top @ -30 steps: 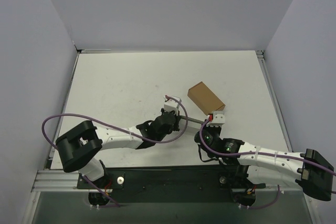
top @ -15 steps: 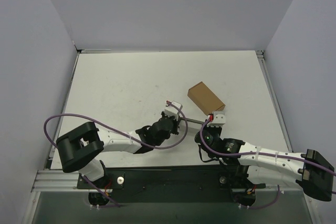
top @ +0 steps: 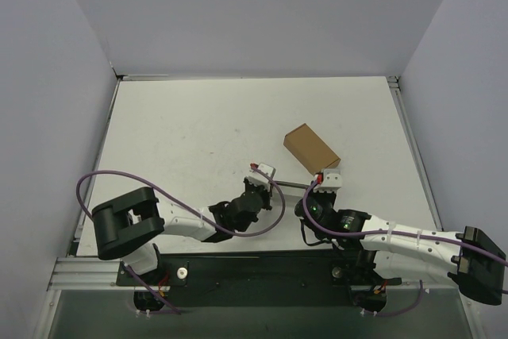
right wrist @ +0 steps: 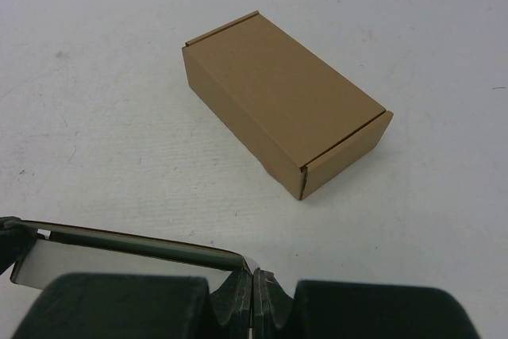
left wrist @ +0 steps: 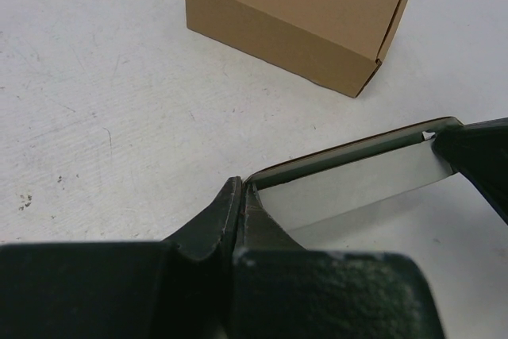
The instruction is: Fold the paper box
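Observation:
The paper box is a thin white-grey card blank. It is held on edge just above the table between my two grippers. My left gripper is shut on its left end, and my right gripper is shut on its right end. In the left wrist view the shut gripper pinches the card's corner, and the card's white face runs right to the other gripper's fingers. In the right wrist view the shut gripper pinches the other corner, and the card runs left.
A small closed brown cardboard box lies on the white table just beyond the right gripper. It also shows in the left wrist view and the right wrist view. Grey walls stand on three sides.
My left arm has pulled back toward the near edge, and its gripper has shifted slightly nearer. The card stays pinched between both grippers. The right arm and the brown box have not moved.

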Tool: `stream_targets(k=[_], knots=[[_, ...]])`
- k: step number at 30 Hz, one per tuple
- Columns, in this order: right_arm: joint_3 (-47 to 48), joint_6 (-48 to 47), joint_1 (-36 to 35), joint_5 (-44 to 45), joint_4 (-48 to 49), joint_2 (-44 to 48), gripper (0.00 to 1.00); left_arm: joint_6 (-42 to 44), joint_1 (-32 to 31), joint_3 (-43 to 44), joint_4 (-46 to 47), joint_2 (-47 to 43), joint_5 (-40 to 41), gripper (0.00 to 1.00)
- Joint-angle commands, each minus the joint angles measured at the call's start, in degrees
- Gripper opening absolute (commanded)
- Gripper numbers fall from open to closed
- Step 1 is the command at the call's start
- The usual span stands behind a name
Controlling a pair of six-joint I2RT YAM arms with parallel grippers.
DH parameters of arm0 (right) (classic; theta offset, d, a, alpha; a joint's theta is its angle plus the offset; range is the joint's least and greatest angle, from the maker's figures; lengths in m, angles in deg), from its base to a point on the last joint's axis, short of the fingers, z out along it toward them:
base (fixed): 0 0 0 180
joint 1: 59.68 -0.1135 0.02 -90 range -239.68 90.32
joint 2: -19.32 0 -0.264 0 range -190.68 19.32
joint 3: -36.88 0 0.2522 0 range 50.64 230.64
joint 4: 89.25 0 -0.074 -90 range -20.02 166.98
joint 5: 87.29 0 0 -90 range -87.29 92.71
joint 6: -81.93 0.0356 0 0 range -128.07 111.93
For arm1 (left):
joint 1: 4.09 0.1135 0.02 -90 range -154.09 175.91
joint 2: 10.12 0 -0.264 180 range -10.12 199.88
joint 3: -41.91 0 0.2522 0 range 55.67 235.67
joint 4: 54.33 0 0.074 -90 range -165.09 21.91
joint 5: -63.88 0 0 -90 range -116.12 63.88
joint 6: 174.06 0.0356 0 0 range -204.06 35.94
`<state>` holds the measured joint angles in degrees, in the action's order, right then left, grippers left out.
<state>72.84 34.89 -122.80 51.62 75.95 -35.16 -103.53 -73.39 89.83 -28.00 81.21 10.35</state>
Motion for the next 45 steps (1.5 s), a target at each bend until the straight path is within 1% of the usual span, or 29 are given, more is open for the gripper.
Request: stream_targets(k=[1, 5, 7, 11, 12, 13, 14, 22, 25, 28, 29, 31, 32, 34, 37, 40, 45], knots=[[-0.5, 1.2, -0.7, -4.8, -3.8, -0.5, 0.00, -3.2, -3.5, -1.6, -10.0, 5.2, -2.9, 0.00], [0.8, 0.3, -0.5, -5.8, -5.1, 0.2, 0.00, -3.7, -3.9, 0.4, -13.5, 6.9, 0.0, 0.00], [1.7, -0.9, 0.6, -7.8, -6.3, 0.7, 0.00, -2.6, -4.1, 1.8, -16.2, 7.3, 1.8, 0.00], [2.9, -3.3, 4.7, -13.5, -8.3, 2.2, 0.01, 0.2, -4.3, 3.6, -18.7, 7.2, 2.9, 0.00], [3.1, -3.7, 5.7, -16.6, -9.2, 2.7, 0.01, 1.3, -4.4, 4.2, -19.9, 7.4, 3.2, 0.00], [3.8, -3.9, 7.5, -17.4, -9.9, 3.0, 0.02, 1.8, -4.6, 4.7, -20.5, 7.5, 3.4, 0.00], [4.1, -4.6, 7.9, -18.0, -10.6, 3.1, 0.02, 2.2, -4.6, 5.8, -21.2, 7.7, 3.8, 0.00], [4.5, -6.4, 9.1, -19.2, -13.3, 4.1, 0.01, 4.0, -5.0, 8.5, -24.1, 9.0, 5.5, 0.00], [3.0, -6.0, 9.1, -17.8, -13.3, 4.3, 0.00, 3.6, -5.1, 8.7, -24.7, 9.0, 5.8, 0.00], [-0.6, -6.0, 9.0, -16.6, -11.7, 6.1, 0.00, 2.9, -5.0, 8.7, -25.2, 8.6, 5.5, 0.00], [-2.5, -5.5, 8.9, -16.2, -10.5, 7.4, 0.00, 2.3, -5.0, 8.7, -25.1, 8.6, 5.5, 0.00], [-3.0, -5.5, 7.8, -15.4, -10.0, 9.6, 0.00, 1.7, -5.1, 8.5, -24.9, 8.8, 5.6, 0.00], [-3.4, -5.0, 7.3, -13.5, -10.4, 10.0, 0.00, 1.3, -5.2, 8.4, -24.5, 9.1, 5.9, 0.00], [-3.0, -3.6, 7.2, -13.4, -11.2, 9.6, 0.00, 1.0, -5.4, 8.3, -24.0, 9.7, 6.2, 0.00], [-1.5, -0.4, 6.9, -13.6, -15.0, 7.1, 0.00, 0.7, -5.6, 8.3, -23.7, 10.5, 6.8, 0.00], [-0.8, 2.3, 4.8, -12.6, -17.8, 5.7, 0.00, 1.0, -5.6, 8.2, -23.9, 10.5, 7.5, 0.00], [-1.8, 12.4, 1.4, -11.6, -21.4, 4.7, 0.00, 2.4, -5.6, 8.2, -23.6, 10.6, 8.4, 0.00]])
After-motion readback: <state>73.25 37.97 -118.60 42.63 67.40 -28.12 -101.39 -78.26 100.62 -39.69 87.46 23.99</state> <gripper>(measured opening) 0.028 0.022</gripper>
